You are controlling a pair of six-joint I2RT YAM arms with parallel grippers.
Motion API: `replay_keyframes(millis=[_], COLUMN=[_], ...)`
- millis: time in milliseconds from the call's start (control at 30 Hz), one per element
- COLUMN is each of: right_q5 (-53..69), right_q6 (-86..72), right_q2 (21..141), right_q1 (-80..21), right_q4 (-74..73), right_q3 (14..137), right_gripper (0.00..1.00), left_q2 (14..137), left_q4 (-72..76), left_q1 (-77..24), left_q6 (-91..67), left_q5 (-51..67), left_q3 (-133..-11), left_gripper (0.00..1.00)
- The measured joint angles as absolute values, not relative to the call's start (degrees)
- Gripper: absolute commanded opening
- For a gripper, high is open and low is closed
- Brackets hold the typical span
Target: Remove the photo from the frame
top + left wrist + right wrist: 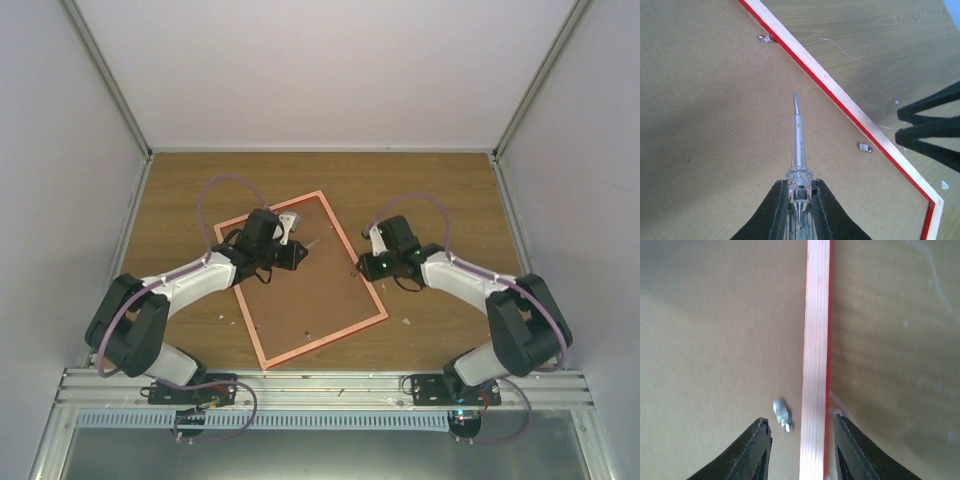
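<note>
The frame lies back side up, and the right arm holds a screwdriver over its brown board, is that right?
Not quite: the left gripper holds the screwdriver over the frame's brown board, as the left wrist view shows. The right gripper is open, astride the frame's edge.

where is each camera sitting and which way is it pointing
Top camera: above and behind the arm bases, looking down at the table and the face-down frame; both arms show whole.
Left wrist camera: on the left arm, looking along the left gripper and its screwdriver over the frame's brown back; two fingers show.
Right wrist camera: on the right arm, looking down at the frame's edge, straddled by the open right gripper.
Shared: both wrist views show the frame's edge and a metal clip.
</note>
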State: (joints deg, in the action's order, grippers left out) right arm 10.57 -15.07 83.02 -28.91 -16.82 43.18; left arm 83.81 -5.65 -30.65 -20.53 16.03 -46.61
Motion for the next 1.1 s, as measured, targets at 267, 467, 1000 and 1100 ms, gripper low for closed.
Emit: replay_keyframes(millis=[267, 467, 1000, 1100], right_q5=[10.41, 10.92, 12.73, 12.08], right_q6=[-11.97, -10.72, -9.76, -10.13], right_q2=[95.83, 102.94, 108.66, 108.66], right_q1=[-27.97, -27.33, -26.83, -26.65], right_q4=[-12.62, -11.53, -10.17, -9.47], right_q3=[54.68, 60.12, 62.78, 62.72], right_gripper=[0.38, 0.35, 0.11, 0.06], left_q2=[91.72, 98.04, 109.45, 109.93], left_q4=[-4.45, -4.10, -4.95, -5.06], left_q1=[-27.68, -26.17, -24.58, -24.58], left_q6=[-19.90, -18.37, -13.82, -13.50], left_q5=[17.02, 17.89, 21.63, 22.61], left_q3=[-52.23, -57.60, -66.67, -66.65], left_gripper=[0.00, 0.00, 0.00, 0.00])
